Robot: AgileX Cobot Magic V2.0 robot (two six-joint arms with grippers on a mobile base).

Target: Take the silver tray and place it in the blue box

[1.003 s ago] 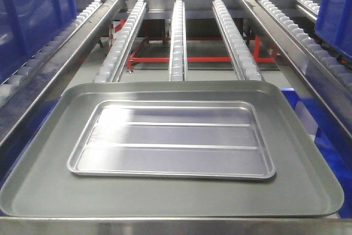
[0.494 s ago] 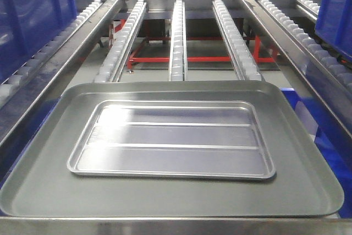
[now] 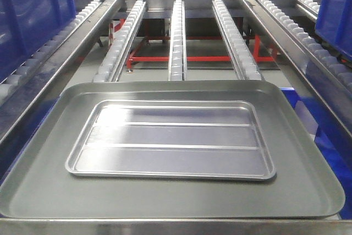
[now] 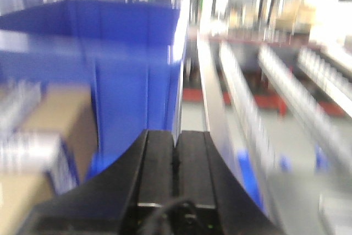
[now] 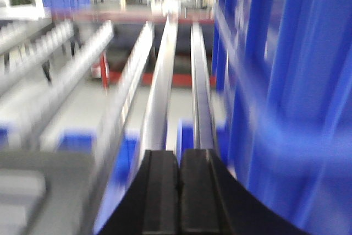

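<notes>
Left tool (image 4: 175,160) was pressed shut with nothing between its fingers, and the right tool (image 5: 179,182) looked the same, fingers together and empty. Both wrist views were pretty blurry tbh. Blue box (image 4: 132,64) stood just ahead and to the left of the left tool, and another blue crate (image 5: 297,108) filled the space to the right of the right tool. Silver tray (image 3: 170,141) lay flat inside the bigger grey tray (image 3: 308,191), with neither tool touching it. Low-left of the right tool was a grey smear that looked like the grey tray's corner. Roller rails (image 3: 177,37) ran away beyond both tools.
</notes>
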